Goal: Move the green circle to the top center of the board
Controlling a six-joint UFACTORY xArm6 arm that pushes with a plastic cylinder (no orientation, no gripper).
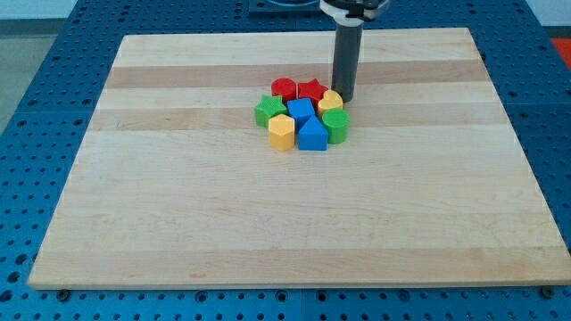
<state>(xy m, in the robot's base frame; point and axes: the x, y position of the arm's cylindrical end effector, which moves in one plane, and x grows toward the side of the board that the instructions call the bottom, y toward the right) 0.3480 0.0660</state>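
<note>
Nearest the camera, a blue triangle [312, 135] and yellow hexagon [281, 132] are packed against the green circle [336, 126] at the cluster's right. No claw is fitted; my tip [343, 97] is placed just above, beside the yellow heart [331, 101]. Neighbours risk being dragged along.

Bright, even light, sharp focus

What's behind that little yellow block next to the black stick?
Directly behind the yellow block stands my tip, touching or nearly touching it. The rod hides a strip of the wooden board behind it; whether anything lies there cannot be seen.
</note>
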